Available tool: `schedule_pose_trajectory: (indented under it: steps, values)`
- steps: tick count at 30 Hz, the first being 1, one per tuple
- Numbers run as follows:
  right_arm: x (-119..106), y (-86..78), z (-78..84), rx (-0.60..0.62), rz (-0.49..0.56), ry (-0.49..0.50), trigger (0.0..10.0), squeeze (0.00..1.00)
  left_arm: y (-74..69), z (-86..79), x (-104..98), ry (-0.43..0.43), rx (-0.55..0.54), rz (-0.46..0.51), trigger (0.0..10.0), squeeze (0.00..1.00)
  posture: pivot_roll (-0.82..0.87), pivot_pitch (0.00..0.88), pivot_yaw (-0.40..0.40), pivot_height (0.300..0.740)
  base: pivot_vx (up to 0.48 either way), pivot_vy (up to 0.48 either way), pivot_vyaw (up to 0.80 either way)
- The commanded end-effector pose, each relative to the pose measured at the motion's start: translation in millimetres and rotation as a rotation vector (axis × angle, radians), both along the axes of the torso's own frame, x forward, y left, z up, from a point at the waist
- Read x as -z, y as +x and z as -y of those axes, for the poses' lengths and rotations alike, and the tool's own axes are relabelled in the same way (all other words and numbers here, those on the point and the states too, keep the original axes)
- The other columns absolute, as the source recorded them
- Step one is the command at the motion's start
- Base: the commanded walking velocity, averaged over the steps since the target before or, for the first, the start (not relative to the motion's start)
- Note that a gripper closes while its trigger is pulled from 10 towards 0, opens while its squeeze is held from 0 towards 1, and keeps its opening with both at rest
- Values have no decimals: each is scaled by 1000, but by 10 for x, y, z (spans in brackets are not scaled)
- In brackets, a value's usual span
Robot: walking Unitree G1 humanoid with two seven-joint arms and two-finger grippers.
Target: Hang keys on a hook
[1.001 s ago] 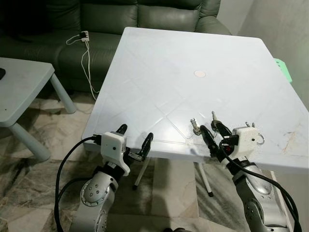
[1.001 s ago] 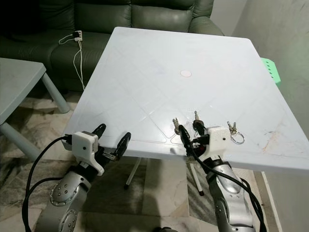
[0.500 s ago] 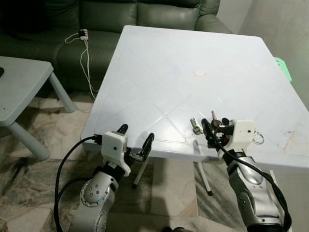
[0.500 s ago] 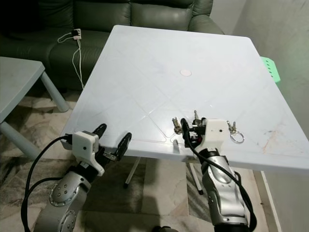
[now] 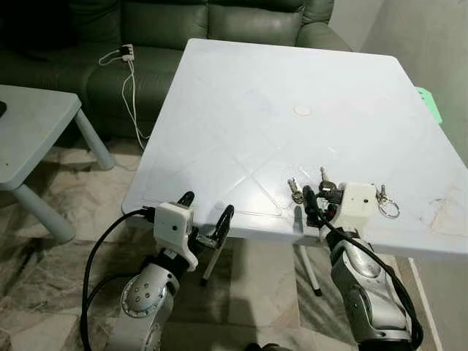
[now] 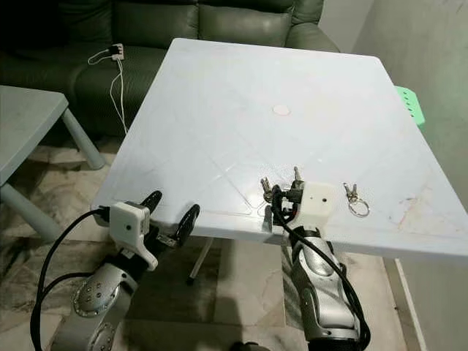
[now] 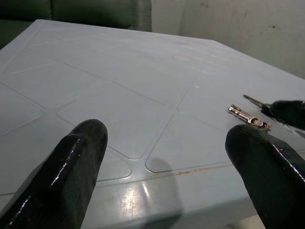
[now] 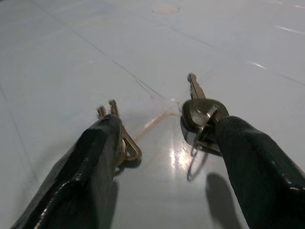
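Observation:
Near the front edge of the white table (image 5: pixel 278 95) lie a pair of brass keys (image 5: pixel 295 190), a black-headed key (image 5: pixel 324 181) and, further right, a small bunch on a ring (image 5: pixel 385 205). My right gripper (image 5: pixel 319 199) is open low over the table. In the right wrist view one of its fingers (image 8: pixel 95 167) partly covers the brass keys (image 8: pixel 125 143), and the black-headed key (image 8: pixel 202 114) lies against the other finger. My left gripper (image 5: pixel 207 206) hangs open just before the table's front edge, holding nothing.
A dark green sofa (image 5: pixel 183 22) stands behind the table, with a white charger cable (image 5: pixel 130 80) hanging off it. A low grey table (image 5: pixel 29 131) is at the left and a green stool (image 5: pixel 431 102) at the right. The floor is marble tile.
My right gripper has lowered and turned a little and now straddles the brass keys and the black-headed key. The left arm has barely moved.

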State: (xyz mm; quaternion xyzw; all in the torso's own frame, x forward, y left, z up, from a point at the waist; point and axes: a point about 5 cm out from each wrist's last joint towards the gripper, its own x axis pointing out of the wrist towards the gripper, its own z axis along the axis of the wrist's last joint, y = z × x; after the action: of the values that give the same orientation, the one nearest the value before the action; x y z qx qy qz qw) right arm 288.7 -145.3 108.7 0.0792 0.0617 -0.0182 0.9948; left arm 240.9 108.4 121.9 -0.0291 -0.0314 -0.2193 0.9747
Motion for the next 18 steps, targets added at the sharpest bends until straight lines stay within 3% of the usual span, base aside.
schedule_pose_trajectory:
  steps: [1,10,12,13,14,16,17,18]
  values:
    - [-20,-14,25,25,-9,-8,10000,0,-29,28,-5,5,9,-4,10000,0,58,130,-104,740,0,0,0]
    - [-35,-30,-23,39,-12,15,10000,0,-40,33,4,5,9,-12,10000,0,57,140,-101,740,0,0,0]
    - [-71,-27,-56,19,20,42,7529,0,-41,34,3,4,7,-14,10000,0,58,141,-101,740,0,0,0]
    - [-81,-24,-70,15,27,42,7569,0,-42,33,1,2,6,-14,10000,0,58,142,-101,740,0,0,0]
    - [-82,-18,-82,12,24,41,10000,0,-42,34,1,2,6,-14,10000,0,58,143,-100,740,0,0,0]
    - [-87,-10,-100,10,28,42,9412,0,-42,36,1,1,5,-15,10000,0,58,143,-100,740,0,0,0]
    - [-102,-2,-115,6,41,46,5333,0,-42,37,-1,1,5,-15,10000,0,58,144,-100,740,0,0,0]
    - [-107,2,-121,4,43,45,5333,0,-41,38,-1,2,5,-14,10000,0,58,144,-100,740,0,0,0]
